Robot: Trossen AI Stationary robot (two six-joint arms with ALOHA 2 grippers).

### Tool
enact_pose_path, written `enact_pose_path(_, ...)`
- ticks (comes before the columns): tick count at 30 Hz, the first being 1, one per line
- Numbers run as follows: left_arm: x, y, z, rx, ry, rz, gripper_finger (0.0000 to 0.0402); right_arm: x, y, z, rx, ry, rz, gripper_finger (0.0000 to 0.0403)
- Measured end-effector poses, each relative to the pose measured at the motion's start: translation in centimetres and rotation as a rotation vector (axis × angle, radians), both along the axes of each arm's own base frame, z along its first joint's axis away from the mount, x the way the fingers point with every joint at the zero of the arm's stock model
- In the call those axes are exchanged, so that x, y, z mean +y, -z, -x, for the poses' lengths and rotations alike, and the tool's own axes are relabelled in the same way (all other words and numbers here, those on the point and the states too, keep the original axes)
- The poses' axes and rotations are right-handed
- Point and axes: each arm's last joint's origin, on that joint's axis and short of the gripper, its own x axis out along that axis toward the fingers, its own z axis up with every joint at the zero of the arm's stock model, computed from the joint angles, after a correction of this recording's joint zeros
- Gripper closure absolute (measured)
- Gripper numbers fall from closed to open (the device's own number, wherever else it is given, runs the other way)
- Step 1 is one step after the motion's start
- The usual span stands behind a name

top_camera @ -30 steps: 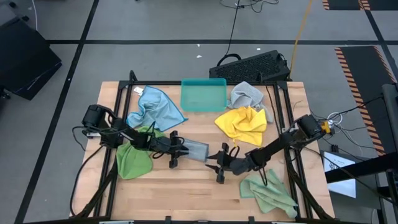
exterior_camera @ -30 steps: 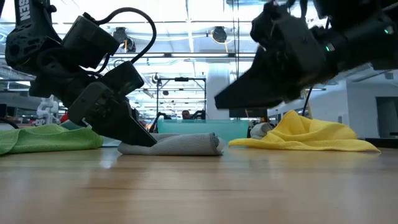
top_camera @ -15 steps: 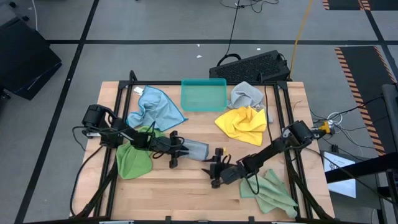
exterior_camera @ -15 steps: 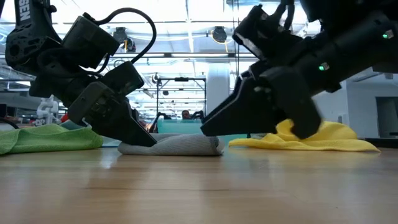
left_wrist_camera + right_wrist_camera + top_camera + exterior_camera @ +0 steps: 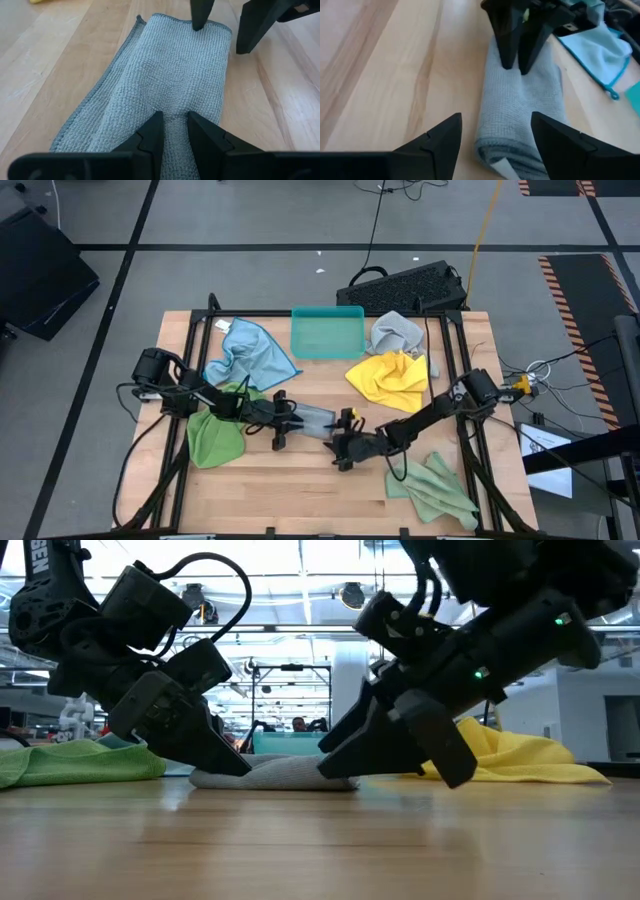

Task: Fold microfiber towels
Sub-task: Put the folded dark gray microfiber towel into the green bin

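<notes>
1. A grey towel [image 5: 313,420] lies folded into a narrow strip at the middle of the wooden table [image 5: 300,480], flat on the boards, with its long axis running from one arm toward the other.
2. The left gripper [image 5: 174,131] presses down on one short end of this strip, its fingers nearly closed and pinching a small ridge of the cloth.
3. The right gripper [image 5: 495,137] sits at the opposite short end, fingers spread wide and straddling the rolled edge without yet holding it. The towel lies straight ahead of it, lengthwise between the fingers.
4. Both arms are about equally near the strip, one at each end. The next move probably turns on the right gripper closing on its end and the left letting go of the far end.
5. In the level view the two grippers meet low over the grey strip from either side.
6. Other towels lie unfolded around them: a green towel [image 5: 213,435] and a blue towel [image 5: 250,352] near the left arm, a yellow towel [image 5: 390,378] and a second grey towel [image 5: 396,332] toward the back right, and another green towel [image 5: 435,490] at the front right.
7. A teal tray [image 5: 327,333] sits at the back edge of the table.
</notes>
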Motion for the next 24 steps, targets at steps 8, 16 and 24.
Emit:
enact_pose_path(8,0.0,0.0,0.0,0.001,0.006,0.004,0.0309,-1.0,1.7,-0.5,0.030,0.003,0.003,0.0177)
enact_pose_path(16,0.0,0.0,0.0,0.002,0.007,0.005,0.0309,-1.7,3.2,-0.8,0.025,0.042,-0.040,0.0257)
enact_pose_path(24,-0.2,-1.7,0.3,-0.034,0.066,0.029,0.0309,-2.5,3.4,-1.0,0.031,0.081,-0.085,0.0391)
